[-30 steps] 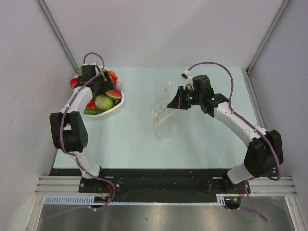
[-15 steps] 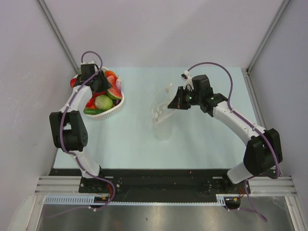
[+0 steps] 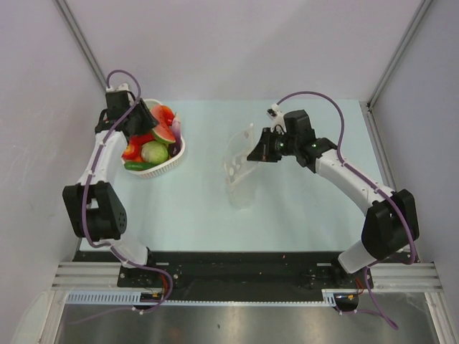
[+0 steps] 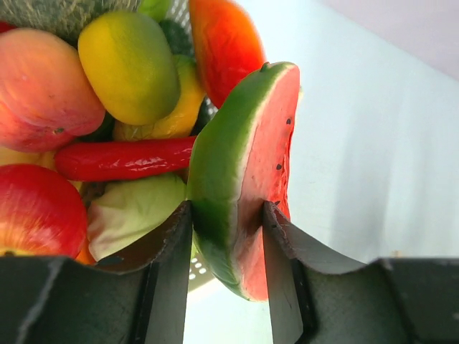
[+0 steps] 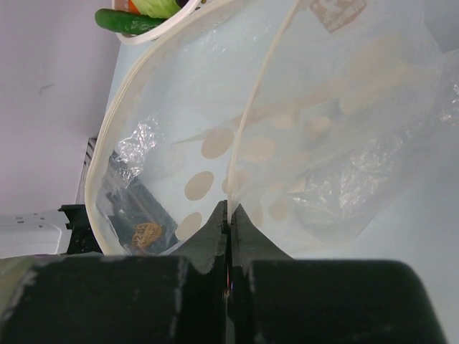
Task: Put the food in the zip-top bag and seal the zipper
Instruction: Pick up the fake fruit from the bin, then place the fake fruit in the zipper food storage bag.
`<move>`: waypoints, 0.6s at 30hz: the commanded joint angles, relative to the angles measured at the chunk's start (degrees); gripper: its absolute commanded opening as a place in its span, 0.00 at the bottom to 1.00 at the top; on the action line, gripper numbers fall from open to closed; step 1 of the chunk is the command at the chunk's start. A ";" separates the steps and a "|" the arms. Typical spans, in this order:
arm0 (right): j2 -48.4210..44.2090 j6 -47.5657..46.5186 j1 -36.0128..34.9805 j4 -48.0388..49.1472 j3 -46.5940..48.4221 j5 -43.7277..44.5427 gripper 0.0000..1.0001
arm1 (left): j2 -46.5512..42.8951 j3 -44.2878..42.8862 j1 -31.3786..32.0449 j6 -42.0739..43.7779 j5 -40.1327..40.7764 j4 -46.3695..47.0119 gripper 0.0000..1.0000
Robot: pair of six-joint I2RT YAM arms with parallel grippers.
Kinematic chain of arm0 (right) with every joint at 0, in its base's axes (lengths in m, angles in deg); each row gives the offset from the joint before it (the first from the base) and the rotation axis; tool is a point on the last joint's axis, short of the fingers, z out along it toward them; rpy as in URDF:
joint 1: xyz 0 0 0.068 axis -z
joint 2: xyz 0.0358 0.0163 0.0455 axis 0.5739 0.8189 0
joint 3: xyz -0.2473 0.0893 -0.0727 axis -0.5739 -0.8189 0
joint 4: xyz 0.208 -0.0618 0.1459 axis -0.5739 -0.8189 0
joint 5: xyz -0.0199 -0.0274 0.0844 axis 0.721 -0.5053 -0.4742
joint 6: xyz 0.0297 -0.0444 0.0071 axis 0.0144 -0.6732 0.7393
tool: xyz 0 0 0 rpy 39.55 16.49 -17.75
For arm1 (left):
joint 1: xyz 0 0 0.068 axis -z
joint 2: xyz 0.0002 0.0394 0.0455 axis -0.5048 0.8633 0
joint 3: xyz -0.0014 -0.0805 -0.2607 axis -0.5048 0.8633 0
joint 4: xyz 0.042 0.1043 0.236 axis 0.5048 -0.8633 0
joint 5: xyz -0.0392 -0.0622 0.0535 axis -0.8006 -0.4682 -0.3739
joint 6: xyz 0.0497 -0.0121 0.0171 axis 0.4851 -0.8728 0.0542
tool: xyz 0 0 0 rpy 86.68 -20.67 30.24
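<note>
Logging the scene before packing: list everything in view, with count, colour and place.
watermelon slice: 1, red and green, at the basket, between the left tool's fingers
red apple: 1, red, in the basket
chilli pepper: 1, red, in the basket
mango-like fruit: 1, green-yellow, in the basket
cabbage: 1, pale green, in the basket
cucumber: 1, dark green, at the basket's near rim
basket: 1, white, far left of the table
zip-top bag: 1, clear with pale dots, mid-table, mouth open
table: 1, pale blue
left tool: 1, black, gripping the watermelon slice
right tool: 1, black, pinching the bag's edge
</note>
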 commanded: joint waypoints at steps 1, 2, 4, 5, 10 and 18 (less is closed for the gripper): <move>0.52 2.28 -0.70 4.11 3.36 -2.14 0.00 | -9.69 -0.17 0.31 1.98 -5.81 0.73 0.00; 0.69 2.72 -0.79 4.46 3.36 -2.23 0.00 | -10.85 -0.26 0.92 2.50 -6.18 0.82 0.00; 1.22 3.51 -1.06 5.08 3.71 -2.49 0.00 | -13.49 -0.52 4.33 4.87 -5.66 0.73 0.00; 1.40 3.69 -1.41 5.08 3.97 -2.41 0.00 | -16.28 -0.52 6.27 5.84 -4.26 0.82 0.00; 3.07 5.10 -2.55 4.29 5.90 -0.31 0.00 | -22.54 -1.48 19.61 13.22 4.88 1.18 0.00; 5.44 7.47 -4.31 3.94 9.16 2.86 0.00 | -24.40 -0.61 37.74 20.25 15.87 -0.75 0.00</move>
